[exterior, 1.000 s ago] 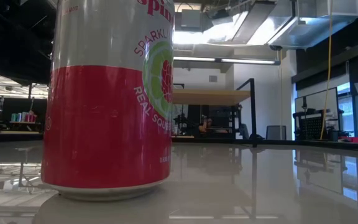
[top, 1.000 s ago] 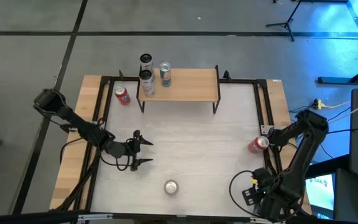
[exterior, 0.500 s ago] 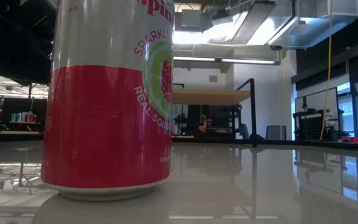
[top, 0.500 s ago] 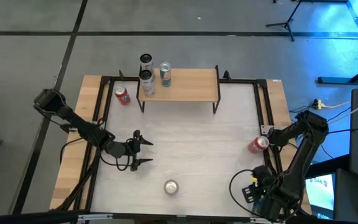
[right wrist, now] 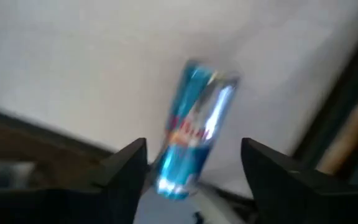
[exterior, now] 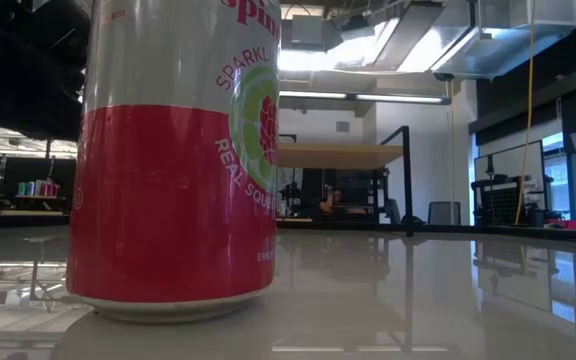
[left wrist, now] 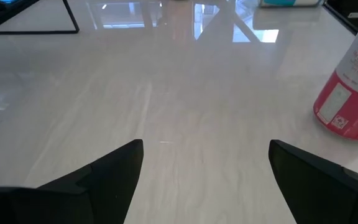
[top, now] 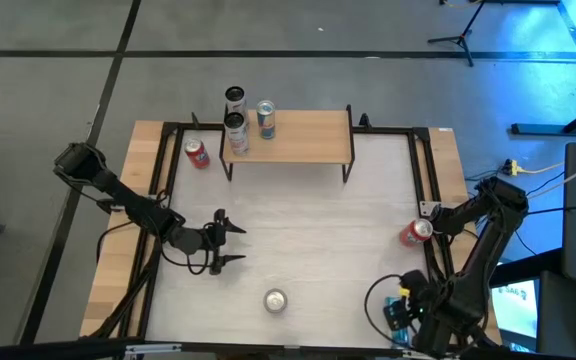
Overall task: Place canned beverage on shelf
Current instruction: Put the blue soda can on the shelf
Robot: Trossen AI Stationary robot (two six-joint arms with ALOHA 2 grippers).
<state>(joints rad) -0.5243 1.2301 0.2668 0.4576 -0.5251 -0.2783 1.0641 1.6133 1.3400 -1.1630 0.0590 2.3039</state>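
Note:
The shelf [top: 298, 136] stands at the table's far side with three cans [top: 235, 132] at its left end; it shows far off in the low view [exterior: 340, 155]. A red and white can [top: 275, 300] stands upright near the front edge and fills the low view [exterior: 173, 160]. My left gripper [top: 238, 244] is open and empty left of the table's middle, and its wrist view [left wrist: 204, 174] shows that can [left wrist: 350, 93] off to one side. My right gripper [top: 398, 310] is open at the table's near right corner, a blue can [right wrist: 194, 130] lying on the table below its spread fingers.
A red can [top: 197, 153] sits by the far left wooden edge beside the shelf. Another red can [top: 414, 233] stands at the table's right edge under my right arm. A black frame rail [top: 423, 180] runs along the table's sides.
In the high view a blue can now shows at my right gripper by the near right corner, where only dark parts showed before. My left arm and the cans on the table have kept still.

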